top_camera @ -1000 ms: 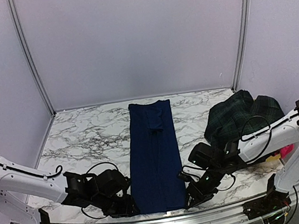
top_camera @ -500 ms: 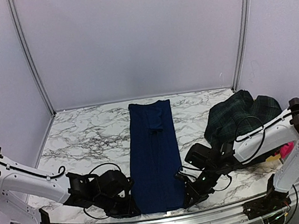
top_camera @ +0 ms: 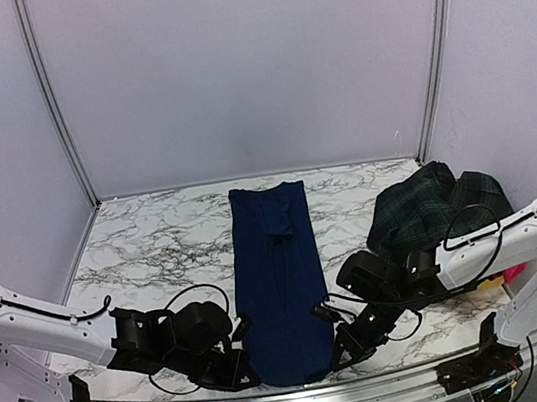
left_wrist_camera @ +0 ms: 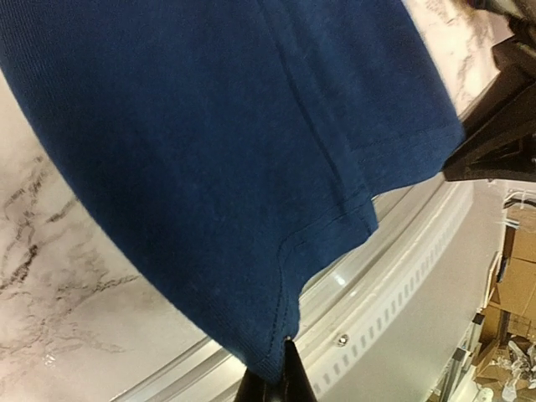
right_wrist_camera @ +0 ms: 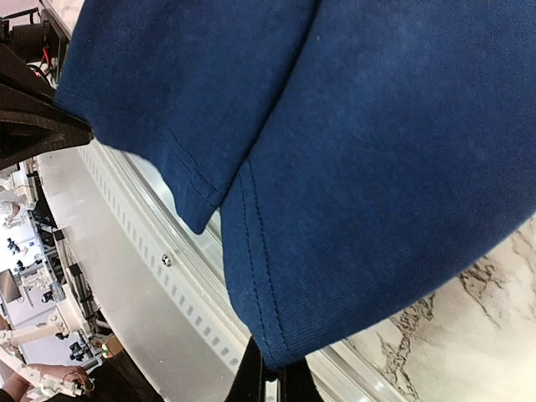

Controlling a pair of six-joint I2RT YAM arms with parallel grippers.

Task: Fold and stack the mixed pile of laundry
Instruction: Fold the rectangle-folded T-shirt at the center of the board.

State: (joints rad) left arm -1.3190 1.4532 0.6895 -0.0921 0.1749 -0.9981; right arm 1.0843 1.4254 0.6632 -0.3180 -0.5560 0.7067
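- The navy-blue cloth [top_camera: 278,280] is plain deep blue, with a fine ribbed weave and matching stitched hems.
- The plaid garment [top_camera: 431,202] is dark green crossed with navy checks.
- The pink piece [top_camera: 515,272] is bright pink.
- The surface [top_camera: 154,248] is white marble with grey-black veins.
- The robot arms [top_camera: 45,330] are white with black joints.
- The walls [top_camera: 248,62] are pale lilac.

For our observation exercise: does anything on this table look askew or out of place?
The navy cloth has its near hem past the table edge, over the metal rail, and its two layers end unevenly there.
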